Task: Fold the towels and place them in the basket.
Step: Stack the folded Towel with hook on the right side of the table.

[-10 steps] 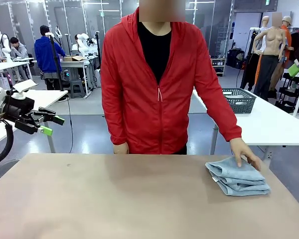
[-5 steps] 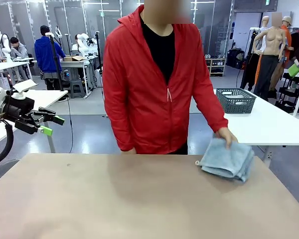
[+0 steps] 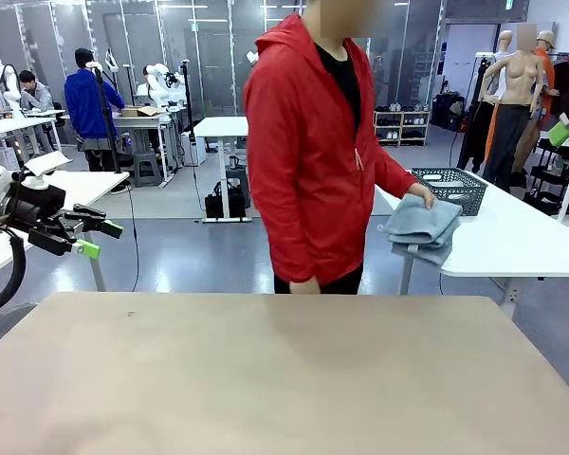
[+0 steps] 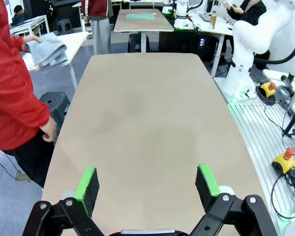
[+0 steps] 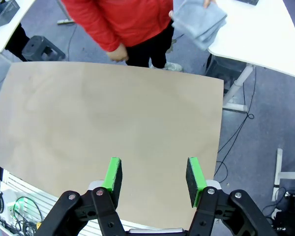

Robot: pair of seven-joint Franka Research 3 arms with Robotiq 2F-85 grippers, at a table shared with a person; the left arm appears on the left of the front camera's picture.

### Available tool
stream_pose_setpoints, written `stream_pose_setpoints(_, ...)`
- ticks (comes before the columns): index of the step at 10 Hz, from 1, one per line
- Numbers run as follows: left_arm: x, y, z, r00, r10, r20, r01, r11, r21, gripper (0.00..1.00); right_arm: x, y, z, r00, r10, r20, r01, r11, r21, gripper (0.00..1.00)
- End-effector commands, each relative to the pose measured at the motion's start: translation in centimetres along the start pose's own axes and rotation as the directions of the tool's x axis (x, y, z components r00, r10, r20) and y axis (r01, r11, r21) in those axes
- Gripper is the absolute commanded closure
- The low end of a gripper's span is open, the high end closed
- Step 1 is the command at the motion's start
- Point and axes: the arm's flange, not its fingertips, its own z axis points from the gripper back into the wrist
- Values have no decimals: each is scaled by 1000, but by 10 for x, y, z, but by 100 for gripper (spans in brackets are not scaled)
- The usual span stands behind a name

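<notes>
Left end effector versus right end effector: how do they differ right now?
The left end effector has its green pads spread wider than the right end effector. The left looks lengthwise down the tan table, with the person at its side; the right looks down across it towards the person carrying the towels. Both are open, holding nothing, above bare tabletop.

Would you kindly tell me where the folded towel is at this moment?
In the front view, the folded towel hangs from the person's hand at picture right, beyond the brown table, just beside the basket on the white table.
</notes>
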Motion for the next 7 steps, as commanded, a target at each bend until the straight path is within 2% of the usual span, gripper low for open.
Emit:
stream_pose_setpoints(1, 1, -2, 0, 1000, 0, 4, 0, 1000, 2, 0, 3, 1, 3, 1000, -12, -12, 12, 1000, -3, 34)
stream_pose_setpoints(7, 1, -2, 0, 1000, 0, 4, 0, 1000, 2, 0, 3, 1, 3, 1000, -12, -12, 12, 1000, -3, 34)
